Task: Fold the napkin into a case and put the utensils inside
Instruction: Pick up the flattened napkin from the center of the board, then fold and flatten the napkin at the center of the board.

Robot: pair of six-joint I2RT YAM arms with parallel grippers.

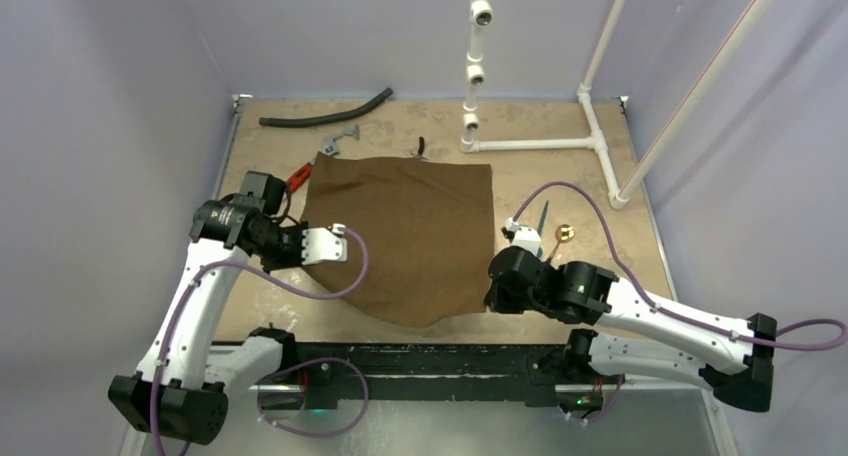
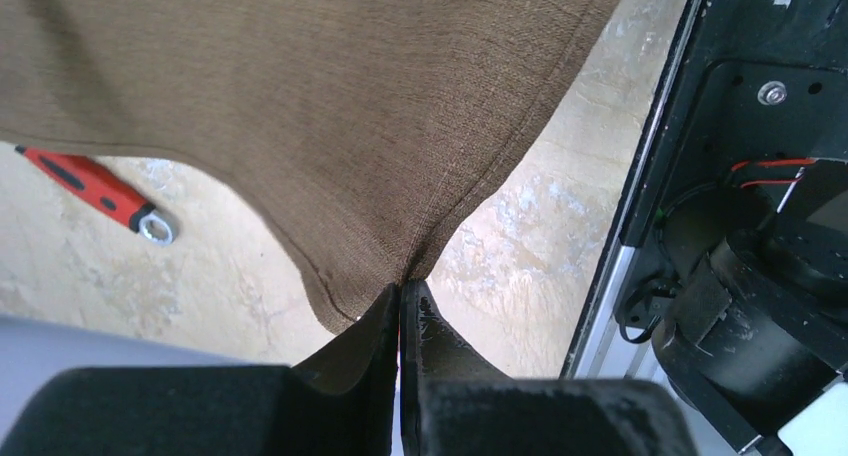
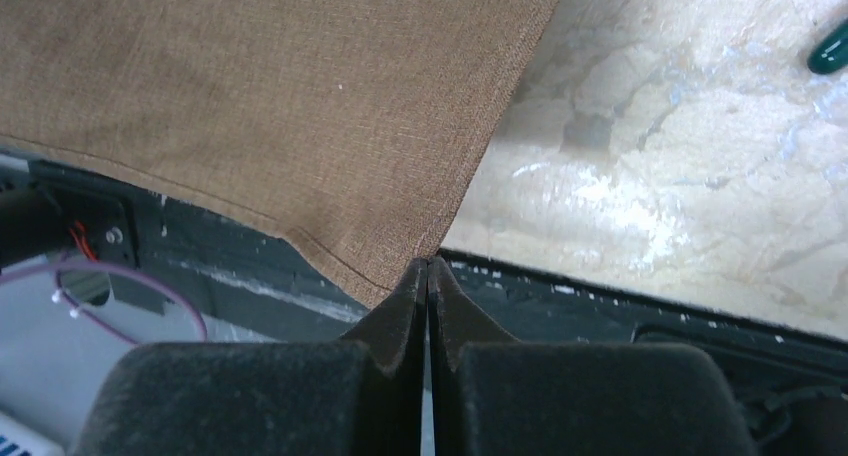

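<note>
Your napkin [image 1: 405, 226] lies mid-worktop; left jaws clamped on its near-left corner, right jaws on near-right (both pinched so you can fold evenly). Utensils [image 1: 541, 219] toward worktop's right edge.

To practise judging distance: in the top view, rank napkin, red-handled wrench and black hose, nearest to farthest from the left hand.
1. napkin, edge pinched in the left hand.
2. red-handled wrench, by the napkin's far-left corner.
3. black hose, along the table's far edge.
</note>
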